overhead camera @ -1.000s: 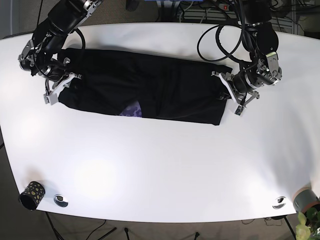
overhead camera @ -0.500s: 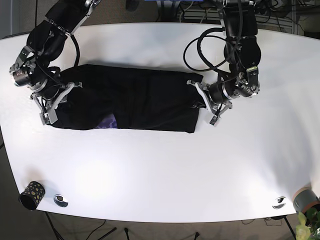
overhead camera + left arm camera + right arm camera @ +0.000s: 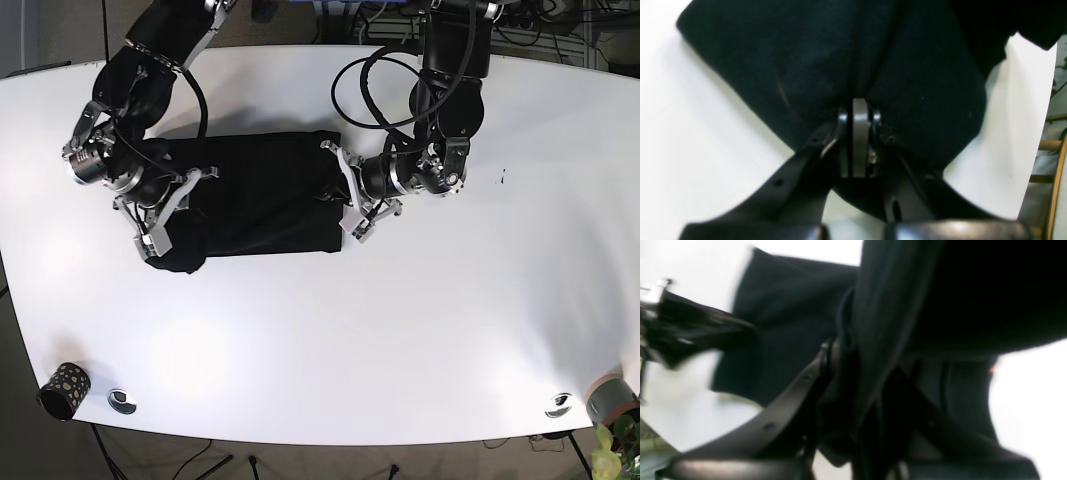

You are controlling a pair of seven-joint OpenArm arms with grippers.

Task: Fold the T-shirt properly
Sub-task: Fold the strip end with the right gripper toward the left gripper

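T-shirt (image 3: 262, 195), 1; hands, 2.

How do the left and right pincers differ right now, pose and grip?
The left pincer holds the T-shirt at its edge on the base view's right; the right pincer holds the opposite end. In its wrist view the left pincer shows sharply, fingers pressed together; the right pincer is blurred, draped in cloth. Both are shut on black fabric over the white table.

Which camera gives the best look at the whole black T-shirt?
The base view: the T-shirt lies bunched on the white table between both arms, most of its outline visible. The left wrist view shows only one dark fold; the right wrist view is a blurred close-up.
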